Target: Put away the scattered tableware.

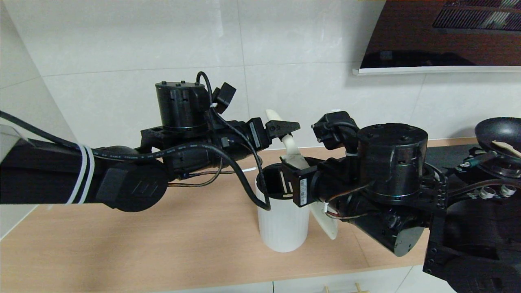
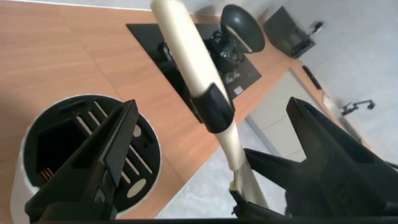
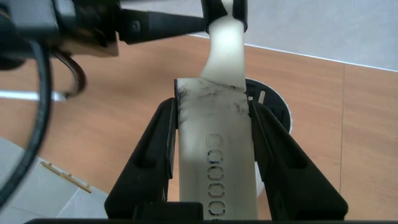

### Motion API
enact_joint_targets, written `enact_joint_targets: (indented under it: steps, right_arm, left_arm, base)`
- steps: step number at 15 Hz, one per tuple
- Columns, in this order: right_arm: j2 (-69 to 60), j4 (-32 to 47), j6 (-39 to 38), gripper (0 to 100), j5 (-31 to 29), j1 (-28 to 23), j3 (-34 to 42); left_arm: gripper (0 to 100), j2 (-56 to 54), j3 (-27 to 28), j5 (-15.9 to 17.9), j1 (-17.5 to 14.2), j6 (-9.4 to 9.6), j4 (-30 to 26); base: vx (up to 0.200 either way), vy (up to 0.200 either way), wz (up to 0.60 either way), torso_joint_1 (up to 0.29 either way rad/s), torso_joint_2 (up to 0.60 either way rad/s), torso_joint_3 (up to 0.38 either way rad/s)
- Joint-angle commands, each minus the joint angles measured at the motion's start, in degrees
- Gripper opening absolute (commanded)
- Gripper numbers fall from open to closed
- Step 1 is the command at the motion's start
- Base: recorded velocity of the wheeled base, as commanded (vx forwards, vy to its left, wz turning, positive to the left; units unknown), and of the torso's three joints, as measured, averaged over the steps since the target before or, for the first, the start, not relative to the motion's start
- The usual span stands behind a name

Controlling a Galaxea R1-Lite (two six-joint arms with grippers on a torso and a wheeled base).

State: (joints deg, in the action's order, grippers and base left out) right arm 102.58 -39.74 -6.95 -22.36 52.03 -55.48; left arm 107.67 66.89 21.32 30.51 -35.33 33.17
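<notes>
The cream spatula (image 1: 291, 146) hangs tilted in the air over the white utensil holder (image 1: 283, 228), which stands upright on the wooden desk (image 1: 163, 244). The right claw (image 1: 293, 171) is clamped on the slotted blade, its 2 fingers (image 3: 152, 155) pressed against the blade's edges. The blade's lower end drops past the holder's right side. The handle rises from there toward the left arm. The left claw (image 1: 285, 130) is spread wide, with the handle and its black band passing between the 2 fingers (image 2: 93, 168) without touching either. The holder's black insert shows its dividers from above. Farther along the desk to the right, a black pan (image 1: 498, 130) sits on a dark cooktop (image 2: 158, 50).
</notes>
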Motion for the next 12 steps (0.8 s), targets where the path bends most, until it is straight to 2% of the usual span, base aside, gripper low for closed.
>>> enact_joint_targets:
  steps: [1,11,12]
  right_arm:
    - [0.86,0.01,0.01,0,0.03,0.00,0.02]
    - [1.13,0.01,-0.35,0,0.03,0.27,0.02]
    - [1.04,0.01,-0.35,0,-0.05,0.53,0.02]
  left_arm:
    - [100,0.35,0.08,0.04,0.42,0.08,0.05]
    - [100,1.49,1.14,-0.05,1.48,0.08,-0.04]
    - [0,1.76,1.23,-0.05,1.48,0.08,-0.04]
  base:
    - [0.000,0.000,0.00,0.000,0.00,0.000]
    - [0.000,0.000,0.00,0.000,0.00,0.000]
    - [0.000,0.000,0.00,0.000,0.00,0.000]
